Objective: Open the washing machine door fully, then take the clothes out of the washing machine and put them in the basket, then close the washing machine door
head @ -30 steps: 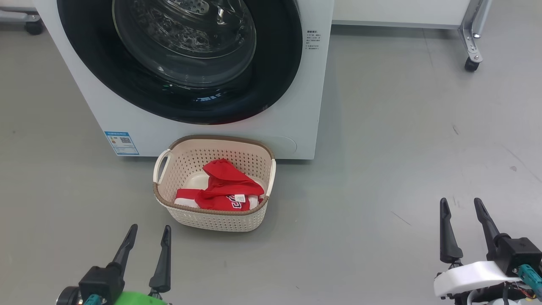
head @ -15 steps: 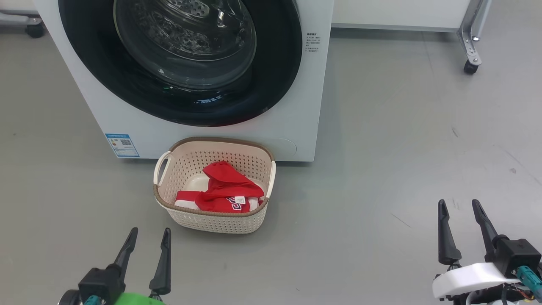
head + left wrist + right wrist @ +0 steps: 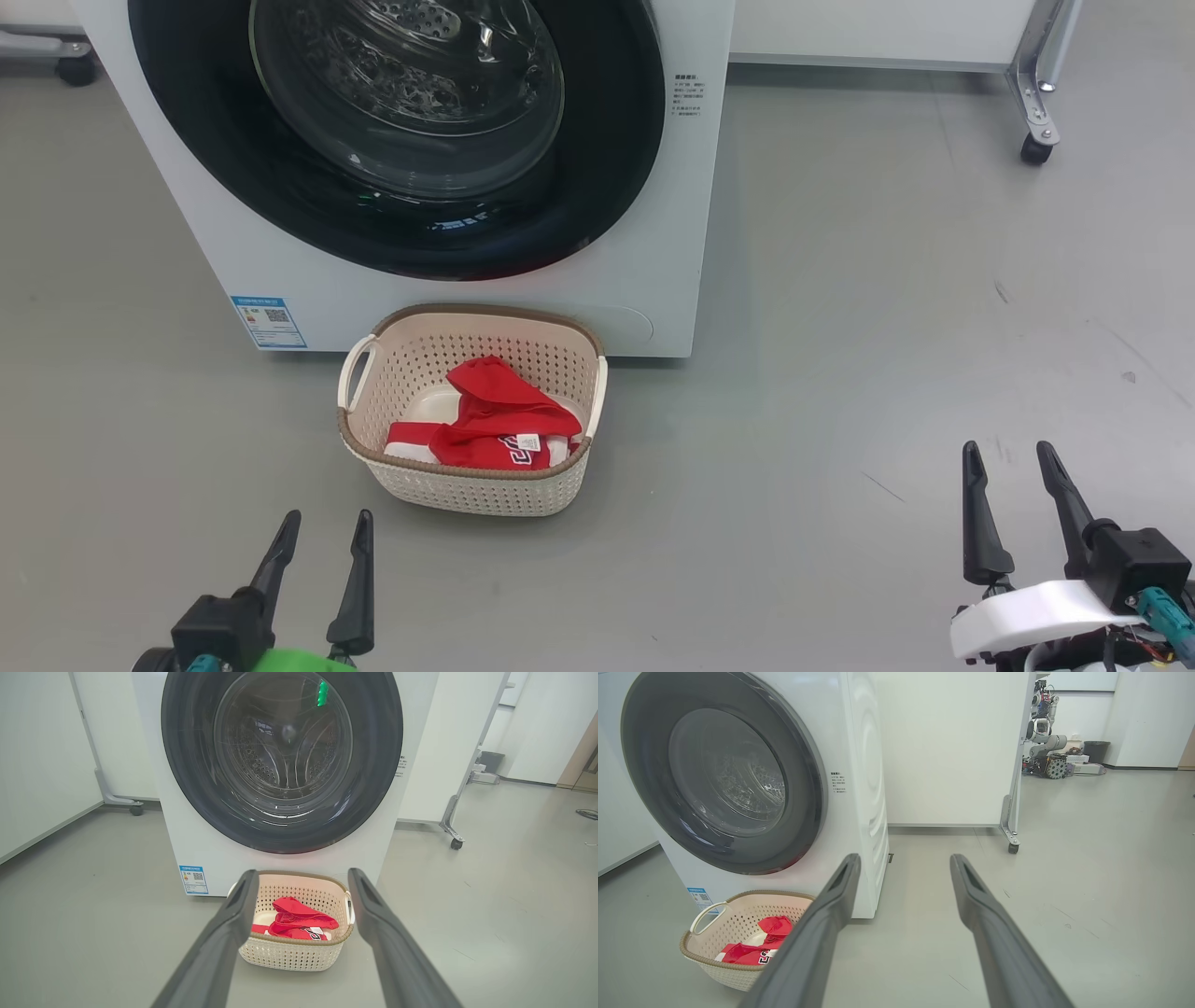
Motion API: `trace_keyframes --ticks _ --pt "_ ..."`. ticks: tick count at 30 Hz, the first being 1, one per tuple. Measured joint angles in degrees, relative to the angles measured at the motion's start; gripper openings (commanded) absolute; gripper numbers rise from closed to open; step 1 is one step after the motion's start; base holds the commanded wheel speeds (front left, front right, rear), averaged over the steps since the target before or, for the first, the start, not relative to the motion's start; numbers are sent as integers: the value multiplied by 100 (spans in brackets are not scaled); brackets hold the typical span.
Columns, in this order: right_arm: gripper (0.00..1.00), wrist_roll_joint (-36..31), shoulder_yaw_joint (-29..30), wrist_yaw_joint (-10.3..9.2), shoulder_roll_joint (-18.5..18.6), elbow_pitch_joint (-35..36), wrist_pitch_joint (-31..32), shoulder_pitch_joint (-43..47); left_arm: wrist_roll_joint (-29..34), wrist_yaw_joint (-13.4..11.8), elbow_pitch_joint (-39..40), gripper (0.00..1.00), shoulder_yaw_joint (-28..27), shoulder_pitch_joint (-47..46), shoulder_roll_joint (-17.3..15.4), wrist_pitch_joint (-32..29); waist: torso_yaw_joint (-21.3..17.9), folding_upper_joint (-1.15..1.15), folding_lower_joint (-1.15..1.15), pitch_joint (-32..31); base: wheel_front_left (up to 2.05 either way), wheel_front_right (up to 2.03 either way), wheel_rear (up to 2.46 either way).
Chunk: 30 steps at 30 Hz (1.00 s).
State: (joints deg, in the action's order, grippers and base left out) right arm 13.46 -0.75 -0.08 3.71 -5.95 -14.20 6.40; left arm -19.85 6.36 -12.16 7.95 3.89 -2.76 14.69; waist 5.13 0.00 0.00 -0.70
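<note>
My left claw (image 3: 328, 518) hangs released, fingers spread with nothing between them, just in front of the basket (image 3: 476, 490) and a little to its left. My right claw (image 3: 1007, 450) is likewise slack and empty, well off to the basket's right, over the grey floor (image 3: 840, 327). The basket sits on that floor, and the clothes (image 3: 495, 411), red with white panels and a small white tag, lie heaped inside it. Right behind the basket, close against its back rim, stands the washing machine (image 3: 672, 233). The washing machine door (image 3: 607, 168) lies flush against the front, above the basket, and the steel drum (image 3: 261, 765) shows through its glass.
</note>
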Motion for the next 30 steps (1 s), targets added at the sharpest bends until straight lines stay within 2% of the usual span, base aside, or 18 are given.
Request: trace_keyframes --ticks 10,11,19,30 --pt "100 -52 51 4 -13 -2 0 0 -16 1 0 100 -30 0 1 0 10 0 0 -22 0 0 0" --pt "0 -56 51 23 -14 -2 0 0 -16 1 0 0 -30 0 2 0 11 0 0 -23 0 0 0" --pt "0 4 35 53 -126 -335 34 118 -46 0 -267 0 -3 116 52 -9 9 0 0 -25 0 0 0" --pt "0 797 272 115 -129 -538 352 -63 -858 0 -234 0 -49 114 53 -162 -52 0 0 -12 0 0 0"
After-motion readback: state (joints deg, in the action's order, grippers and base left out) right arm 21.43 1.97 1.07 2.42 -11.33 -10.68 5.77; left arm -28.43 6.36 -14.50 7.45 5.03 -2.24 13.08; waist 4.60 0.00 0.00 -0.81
